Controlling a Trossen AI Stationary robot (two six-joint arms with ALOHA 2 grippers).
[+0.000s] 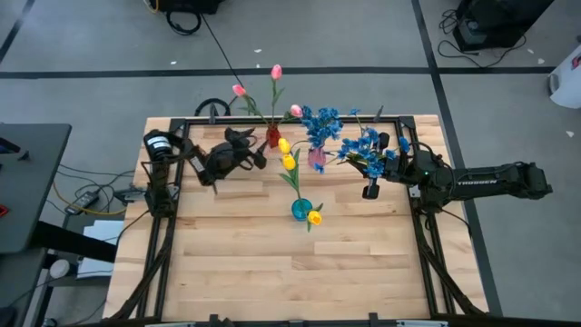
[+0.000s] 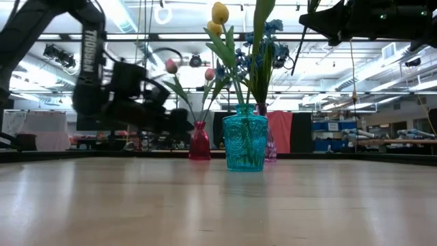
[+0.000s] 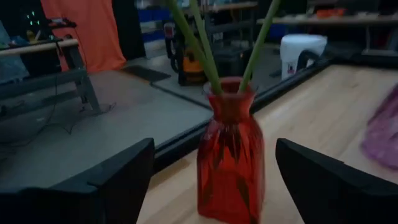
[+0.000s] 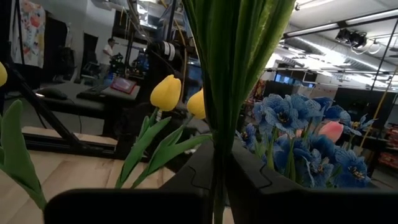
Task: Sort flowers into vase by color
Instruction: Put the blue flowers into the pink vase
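Flowers mostly sorted: pink tulips (image 1: pixel 275 71) in the red vase (image 1: pixel 272 137), upper centre; blue sprigs (image 1: pixel 320 122) in the pink vase (image 1: pixel 316 159); yellow tulips (image 1: pixel 288 162) in the teal vase (image 1: pixel 300 209); my left gripper (image 3: pixel 211 180) spread beside the red vase; my right gripper (image 4: pixel 214 180) pinches a blue sprig (image 1: pixel 368 150), centre right, unplaced; bare wooden table (image 1: pixel 272 272), cluttered workshop behind.

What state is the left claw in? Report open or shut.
Open. In its wrist view the left claw has both fingers spread wide either side of the red vase, touching nothing.
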